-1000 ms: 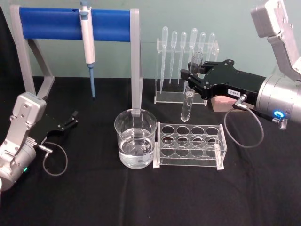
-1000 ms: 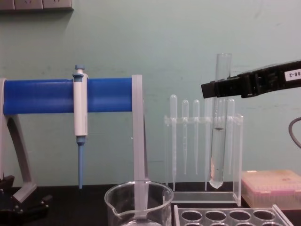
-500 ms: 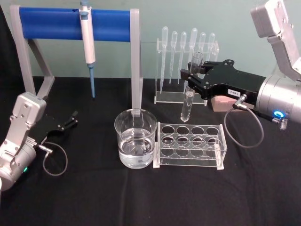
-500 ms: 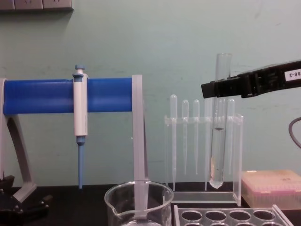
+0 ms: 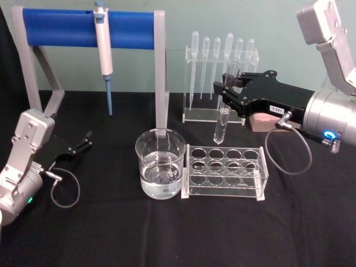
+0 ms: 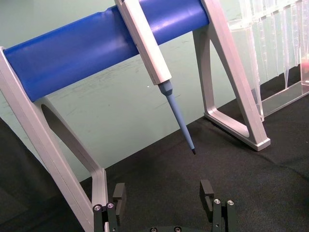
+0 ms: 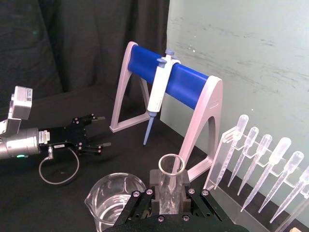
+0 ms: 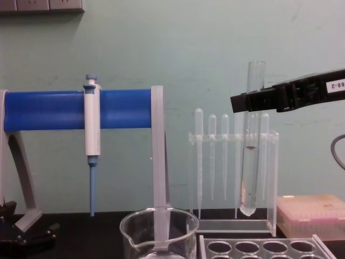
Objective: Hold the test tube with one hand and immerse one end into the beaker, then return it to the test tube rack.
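My right gripper (image 5: 227,92) is shut on the upper part of the clear test tube (image 5: 221,125), which hangs upright in the air above the back row of the clear tube rack (image 5: 225,172). In the chest view the test tube (image 8: 250,162) hangs from the right gripper (image 8: 249,101), its rounded end just above the rack. The beaker (image 5: 160,163), partly filled with clear liquid, stands on the black table left of the rack; the tube is to its right and higher. My left gripper (image 5: 84,141) rests open near the table's left side, and its fingers (image 6: 207,192) are spread with nothing between them.
A blue-barred grey stand (image 5: 89,28) holds a white pipettor with a blue tip (image 5: 103,53) at the back left. A clear holder with several plastic pipettes (image 5: 221,72) stands behind the tube. A pink box (image 8: 312,216) sits at the right.
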You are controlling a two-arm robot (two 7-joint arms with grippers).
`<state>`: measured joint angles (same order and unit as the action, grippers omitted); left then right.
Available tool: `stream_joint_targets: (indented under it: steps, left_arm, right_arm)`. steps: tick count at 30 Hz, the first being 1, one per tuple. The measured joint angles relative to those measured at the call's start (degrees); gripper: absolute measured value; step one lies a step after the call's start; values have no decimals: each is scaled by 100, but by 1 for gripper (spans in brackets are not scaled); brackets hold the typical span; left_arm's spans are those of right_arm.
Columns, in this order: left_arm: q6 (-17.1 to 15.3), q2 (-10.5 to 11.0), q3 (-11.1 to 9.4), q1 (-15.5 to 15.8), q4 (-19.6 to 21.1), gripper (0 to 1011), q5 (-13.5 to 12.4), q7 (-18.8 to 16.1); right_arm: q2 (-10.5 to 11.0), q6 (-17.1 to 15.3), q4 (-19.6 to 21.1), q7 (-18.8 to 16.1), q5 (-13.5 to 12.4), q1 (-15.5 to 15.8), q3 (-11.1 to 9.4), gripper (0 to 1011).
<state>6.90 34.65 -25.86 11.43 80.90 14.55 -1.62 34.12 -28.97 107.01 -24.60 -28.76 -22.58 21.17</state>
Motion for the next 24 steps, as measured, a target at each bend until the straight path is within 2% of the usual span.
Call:
stream_joint_targets:
  steps: [24]
  left_arm:
    - [0, 0, 0, 0, 0, 1000, 0, 0]
  right_arm:
    - [0, 0, 0, 0, 0, 0, 0, 225]
